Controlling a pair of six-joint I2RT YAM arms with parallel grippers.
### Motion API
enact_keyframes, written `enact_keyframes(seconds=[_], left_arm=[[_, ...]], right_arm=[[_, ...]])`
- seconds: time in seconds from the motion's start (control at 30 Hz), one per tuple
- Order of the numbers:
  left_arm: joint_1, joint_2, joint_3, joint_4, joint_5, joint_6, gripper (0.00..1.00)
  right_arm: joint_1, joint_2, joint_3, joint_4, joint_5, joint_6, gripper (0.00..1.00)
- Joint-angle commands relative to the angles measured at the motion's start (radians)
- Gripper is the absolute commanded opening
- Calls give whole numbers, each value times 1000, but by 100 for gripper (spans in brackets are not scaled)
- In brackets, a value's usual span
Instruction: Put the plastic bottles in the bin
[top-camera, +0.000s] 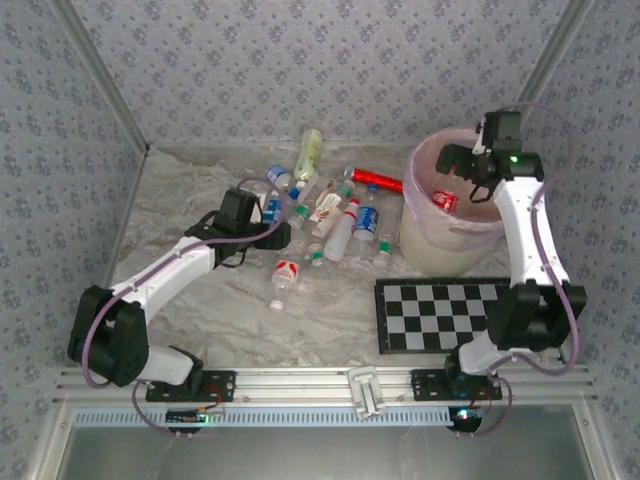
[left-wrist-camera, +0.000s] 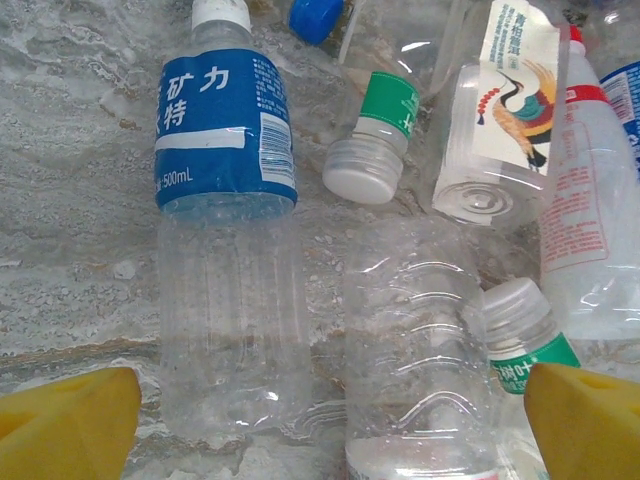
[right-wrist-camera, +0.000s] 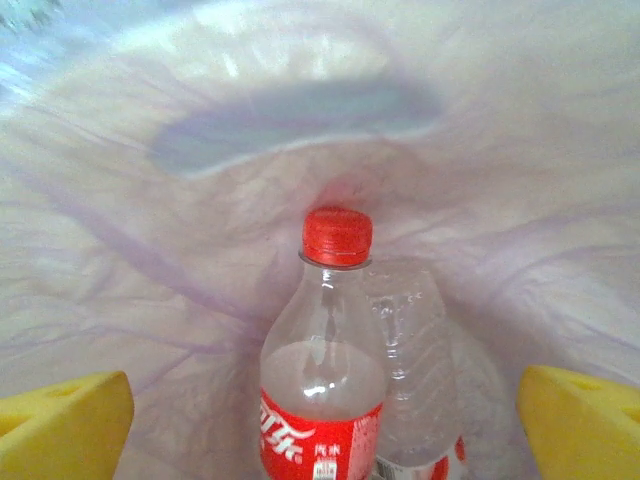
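Note:
Several plastic bottles (top-camera: 342, 228) lie scattered mid-table. My left gripper (top-camera: 278, 234) hovers at the pile's left edge, open. In the left wrist view its yellow fingertips (left-wrist-camera: 62, 430) stand wide apart over a blue-labelled bottle (left-wrist-camera: 225, 190) and a clear ribbed bottle (left-wrist-camera: 415, 340), touching neither. The cream bin (top-camera: 440, 250) with its pinkish rim stands at the back right. My right gripper (top-camera: 464, 166) hangs open over its mouth. Below it, inside the bin (right-wrist-camera: 180, 300), lie a red-capped cola bottle (right-wrist-camera: 325, 370) and a clear bottle (right-wrist-camera: 420, 380).
A shiny red tube (top-camera: 377, 180) lies between the pile and the bin. A black-and-white checkerboard (top-camera: 450, 312) lies flat in front of the bin. A lone red-and-white labelled bottle (top-camera: 285, 272) rests nearer the front. Patterned walls close in the table's sides and back.

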Motion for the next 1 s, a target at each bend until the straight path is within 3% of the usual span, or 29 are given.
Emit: enact_keyframes(seconds=[0.0,0.17,0.33,0.4,0.5,0.63,0.77,0.97], left_arm=[[20,24,30,-26,49,25,99],[46,66,38,-21,86,7,99],[99,95,12,51,172,-27,99],[107,123,21,48,168,-19,99],[108,175,50,20,160,-2,99],[106,227,83,-19,104,5,99],[103,250,83,-10,75,-2,96],[91,290,102,-5,33,-26,84]], right_arm=[[1,-78,11,-41,6,-11,100],[8,-194,-68,25,-77,-16,100],[32,-258,-95,-33,-36,-20,100],[80,-300,-121,-46,4,-28,100],[154,-429,-256,73,38,-36,100],[170,-585,-424,256,-40,-41,100],[170,-629,-467,276,-102,-69,100],[168,-626,-475,272,-46,-20,100]])
